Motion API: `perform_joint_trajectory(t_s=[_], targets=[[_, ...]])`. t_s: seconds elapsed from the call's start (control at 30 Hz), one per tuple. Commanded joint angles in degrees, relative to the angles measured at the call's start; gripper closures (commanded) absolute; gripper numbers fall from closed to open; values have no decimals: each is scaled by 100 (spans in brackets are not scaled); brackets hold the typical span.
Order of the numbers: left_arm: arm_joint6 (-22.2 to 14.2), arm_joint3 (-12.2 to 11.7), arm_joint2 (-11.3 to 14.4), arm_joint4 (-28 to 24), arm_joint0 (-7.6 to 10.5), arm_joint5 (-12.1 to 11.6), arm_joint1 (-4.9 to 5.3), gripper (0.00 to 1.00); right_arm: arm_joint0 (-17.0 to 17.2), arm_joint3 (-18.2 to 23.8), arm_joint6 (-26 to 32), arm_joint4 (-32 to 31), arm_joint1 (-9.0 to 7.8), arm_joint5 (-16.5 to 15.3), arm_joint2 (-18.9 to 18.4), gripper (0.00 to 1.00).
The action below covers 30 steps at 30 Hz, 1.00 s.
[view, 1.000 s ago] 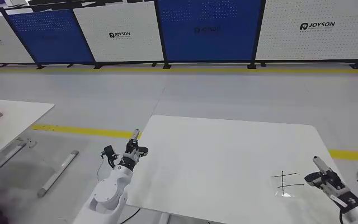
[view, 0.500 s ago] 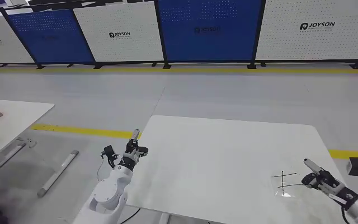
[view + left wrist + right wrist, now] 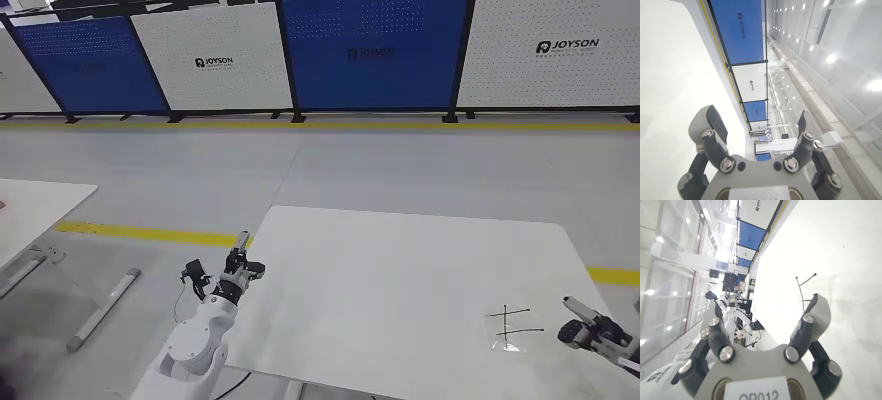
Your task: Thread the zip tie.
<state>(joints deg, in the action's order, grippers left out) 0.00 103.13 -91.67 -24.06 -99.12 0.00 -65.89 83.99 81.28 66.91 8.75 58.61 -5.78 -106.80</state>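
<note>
Thin black zip ties [image 3: 509,324] lie crossed on a clear sheet near the right front corner of the white table [image 3: 400,270]. In the right wrist view the zip ties [image 3: 800,290] lie just beyond one fingertip. My right gripper [image 3: 571,315] is open and holds nothing, and it sits to the right of the ties at the table's right edge. In its own wrist view the right gripper [image 3: 764,305] has its jaws wide apart. My left gripper [image 3: 240,246] is at the table's left edge, far from the ties. In its own wrist view the left gripper [image 3: 758,118] is open and holds nothing.
A second white table [image 3: 35,205] stands at the far left, and a grey tube [image 3: 104,309] lies on the floor beside it. Blue and white panels [image 3: 370,55] line the back. The broad middle of the table is bare.
The right gripper came in close to the zip ties half a second ago, then drew back to the right and toward the front edge. The ties lie as before. The left arm stayed still.
</note>
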Motion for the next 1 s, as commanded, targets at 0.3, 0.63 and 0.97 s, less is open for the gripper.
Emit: perform_joint_trajectory(t_s=[0.3, 0.63, 0.97], targets=[[0, 0, 0, 0, 0, 0, 0, 0, -382, -447, 139, -210, -40, 169, 364, 0], [0, 0, 0, 0, 0, 0, 0, 0, -238, -460, -22, -309, -57, 9, 370, 0], [0, 0, 0, 0, 0, 0, 0, 0, -320, -498, -196, -601, -102, 7, 638, 0]])
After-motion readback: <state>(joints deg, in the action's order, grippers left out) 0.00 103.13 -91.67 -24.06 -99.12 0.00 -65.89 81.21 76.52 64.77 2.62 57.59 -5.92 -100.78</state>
